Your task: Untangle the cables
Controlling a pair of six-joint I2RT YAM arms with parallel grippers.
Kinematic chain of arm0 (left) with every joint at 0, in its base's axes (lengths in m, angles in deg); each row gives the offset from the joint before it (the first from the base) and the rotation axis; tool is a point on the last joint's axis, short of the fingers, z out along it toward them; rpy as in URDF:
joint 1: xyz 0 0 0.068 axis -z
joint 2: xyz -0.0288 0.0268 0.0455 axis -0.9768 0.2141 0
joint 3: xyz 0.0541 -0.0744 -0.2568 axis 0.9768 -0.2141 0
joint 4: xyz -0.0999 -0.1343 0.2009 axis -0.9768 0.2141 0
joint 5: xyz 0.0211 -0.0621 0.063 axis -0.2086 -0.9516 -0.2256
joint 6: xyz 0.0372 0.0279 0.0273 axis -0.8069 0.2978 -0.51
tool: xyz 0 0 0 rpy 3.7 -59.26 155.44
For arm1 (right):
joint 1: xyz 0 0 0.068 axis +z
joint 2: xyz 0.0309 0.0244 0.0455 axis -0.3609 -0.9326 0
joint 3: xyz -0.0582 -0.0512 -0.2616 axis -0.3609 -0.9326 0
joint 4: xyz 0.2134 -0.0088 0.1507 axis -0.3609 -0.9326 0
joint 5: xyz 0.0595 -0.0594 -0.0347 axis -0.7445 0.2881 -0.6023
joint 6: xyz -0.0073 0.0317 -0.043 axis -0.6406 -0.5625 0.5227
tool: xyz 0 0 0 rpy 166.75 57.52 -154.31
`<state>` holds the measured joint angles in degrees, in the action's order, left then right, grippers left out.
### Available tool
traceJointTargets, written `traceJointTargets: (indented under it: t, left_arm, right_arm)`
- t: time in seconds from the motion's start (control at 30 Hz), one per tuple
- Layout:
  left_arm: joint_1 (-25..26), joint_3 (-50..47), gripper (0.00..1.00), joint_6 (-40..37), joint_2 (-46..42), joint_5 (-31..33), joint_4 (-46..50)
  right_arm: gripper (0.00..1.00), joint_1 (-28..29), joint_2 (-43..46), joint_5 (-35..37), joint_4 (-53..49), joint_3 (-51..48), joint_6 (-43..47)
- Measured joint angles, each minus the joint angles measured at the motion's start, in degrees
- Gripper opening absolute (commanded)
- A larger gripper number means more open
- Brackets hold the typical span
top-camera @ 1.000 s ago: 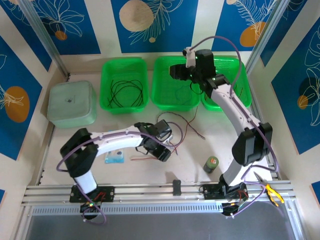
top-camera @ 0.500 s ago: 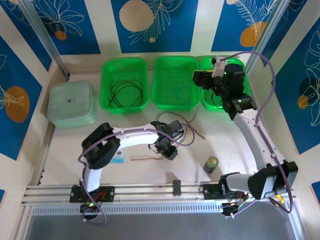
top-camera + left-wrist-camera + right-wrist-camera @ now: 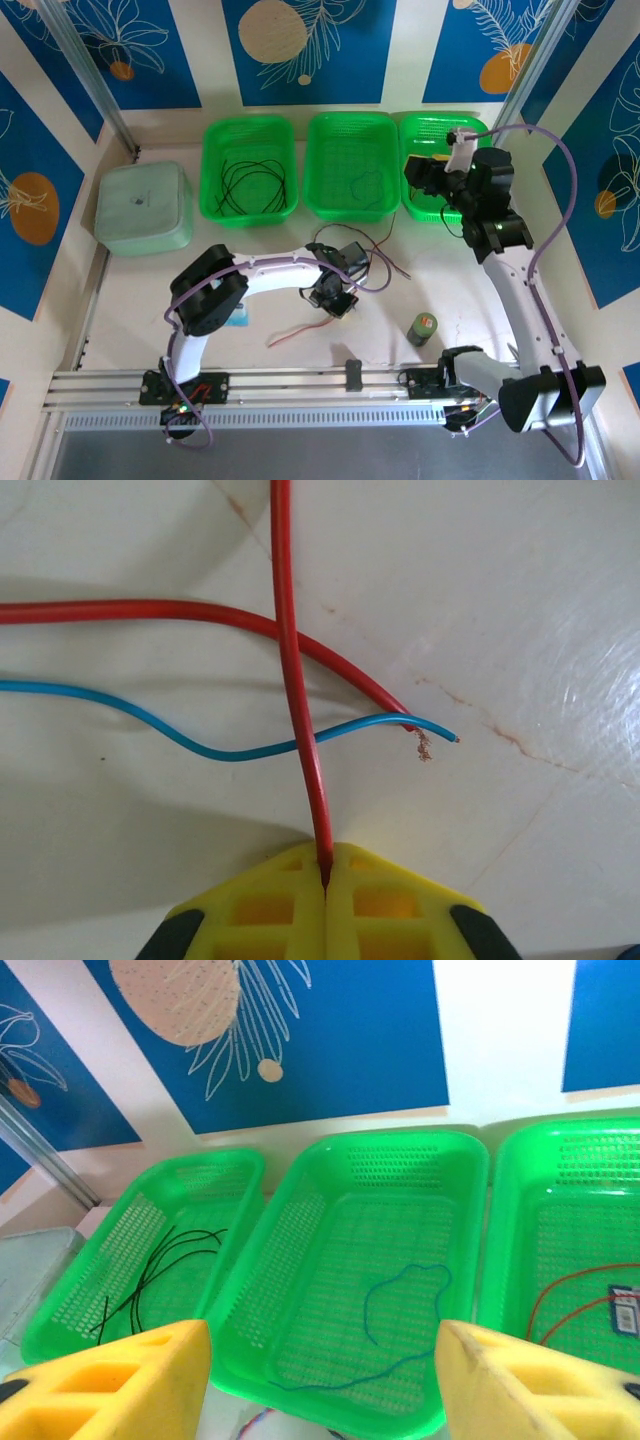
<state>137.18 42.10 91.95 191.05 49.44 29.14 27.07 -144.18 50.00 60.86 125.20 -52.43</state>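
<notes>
Left pincer [image 3: 325, 868] clamps thin, glossy red cable [image 3: 290, 630].

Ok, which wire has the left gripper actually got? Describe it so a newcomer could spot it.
On the table, in front of the middle green basket, the left gripper is shut on one of three crossing wires. The held red wire runs straight out from the jaws. It crosses a second red wire and a blue wire, which both lie sideways.
</notes>
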Motion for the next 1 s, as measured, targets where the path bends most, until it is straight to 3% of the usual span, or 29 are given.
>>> traceJointTargets:
  t: [0.43,0.7,1.0]
  left_arm:
    - [-0.02,3.45,0.0,-2.1,-4.31,2.6,5.79]
    - [-0.22,17.57,0.0,-6.05,-10.78,7.69,13.38]
    - [-1.33,38.77,0.0,-11.34,-9.6,9.03,20.59]
  right_arm:
    - [0.61,-3.69,6.01,-1.38,-3.26,-3.45,-0.04]
    - [0.61,-5.22,6.05,-1.57,-3.91,-4.07,-0.5]
    - [0.58,-6.43,8.33,-1.33,-5.6,-4.07,-5.25]
